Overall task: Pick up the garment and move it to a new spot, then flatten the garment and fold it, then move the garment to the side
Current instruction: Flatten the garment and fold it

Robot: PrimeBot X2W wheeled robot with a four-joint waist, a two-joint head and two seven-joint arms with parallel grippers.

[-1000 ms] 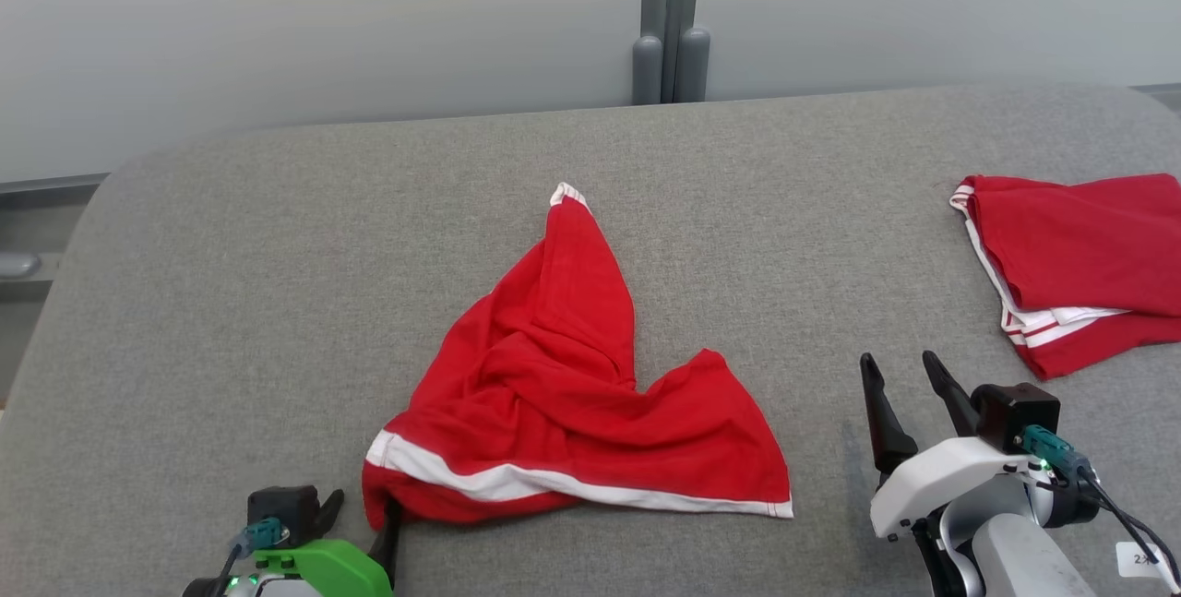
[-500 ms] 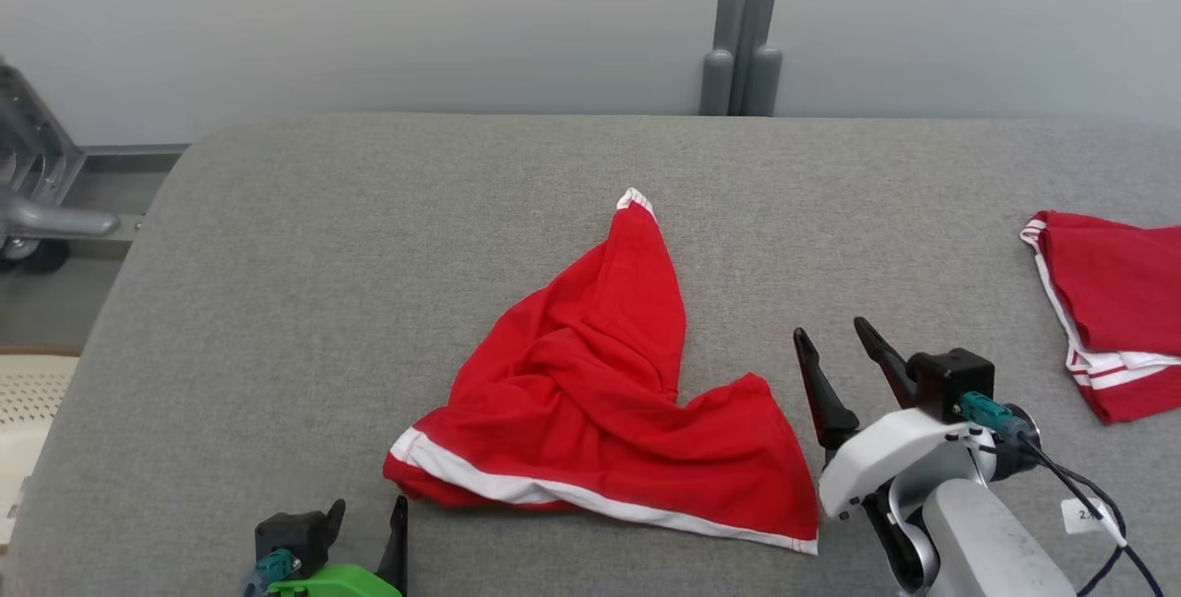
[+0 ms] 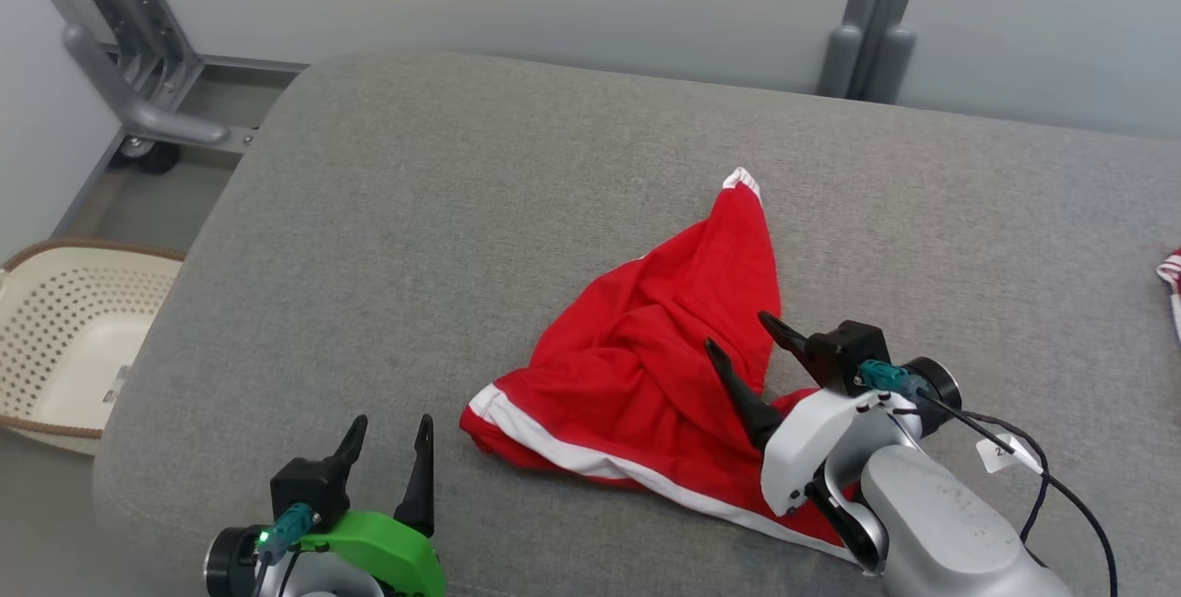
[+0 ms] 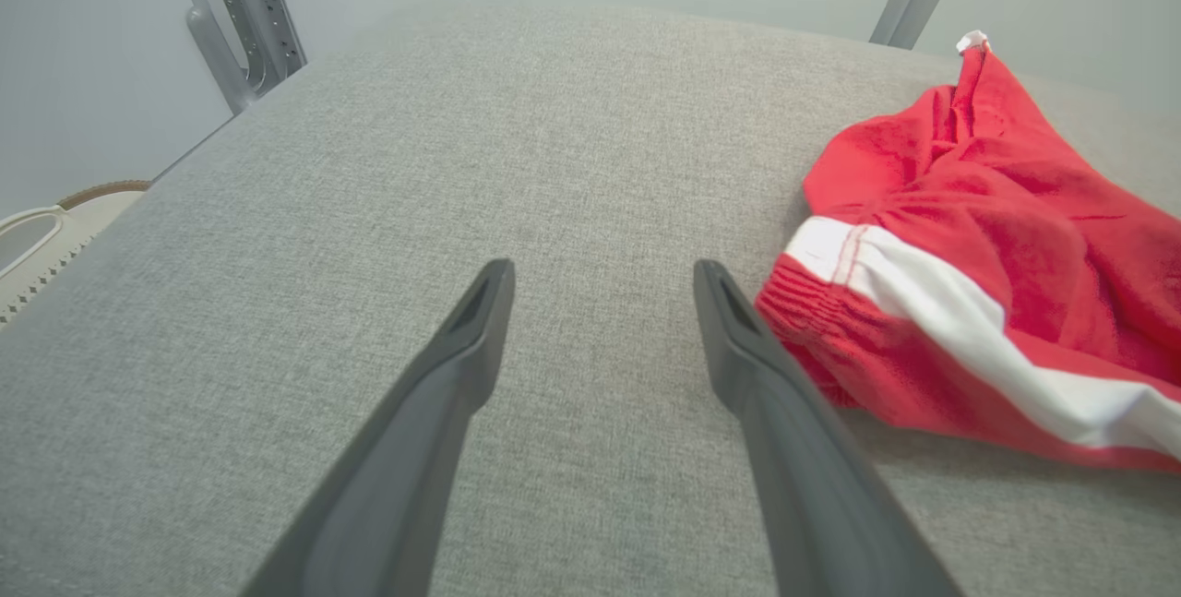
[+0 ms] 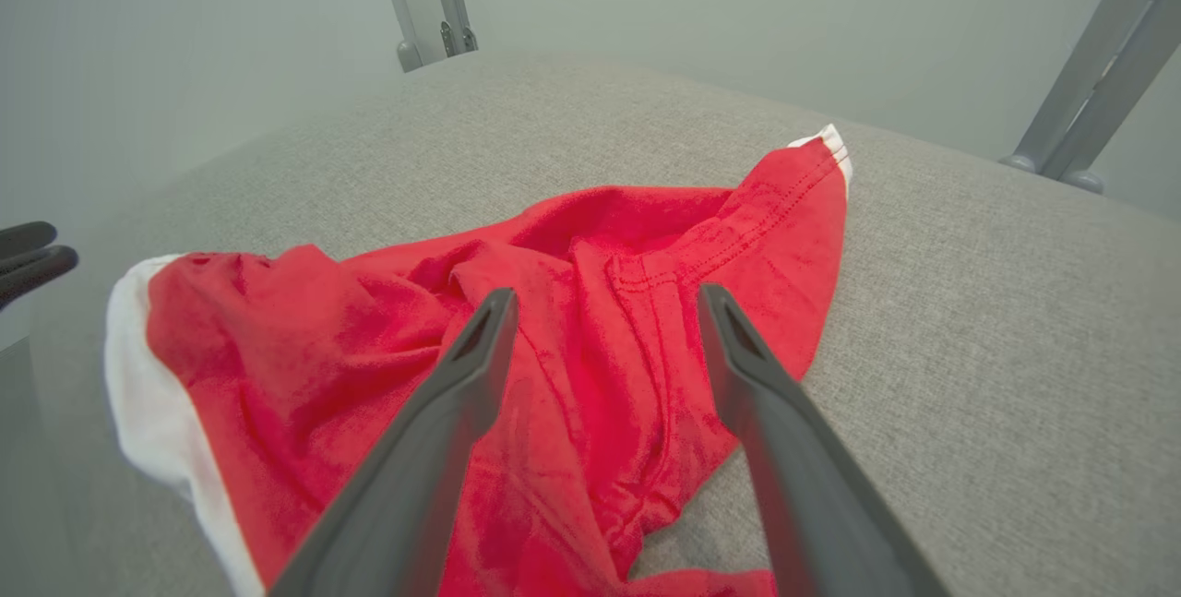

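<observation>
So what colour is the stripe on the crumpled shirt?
White, along the red garment's edge. The left wrist view shows it best.

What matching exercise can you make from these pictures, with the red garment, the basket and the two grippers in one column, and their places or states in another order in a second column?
Things
1. garment
2. basket
3. left gripper
4. right gripper

Places and states
A. over the bare gray table, beside the red cloth, jaws open
B. beside the table's left end, lower than its top
C. crumpled on the table
D. over the red cloth, jaws open

Pairs: 1-C, 2-B, 3-A, 4-D
</observation>
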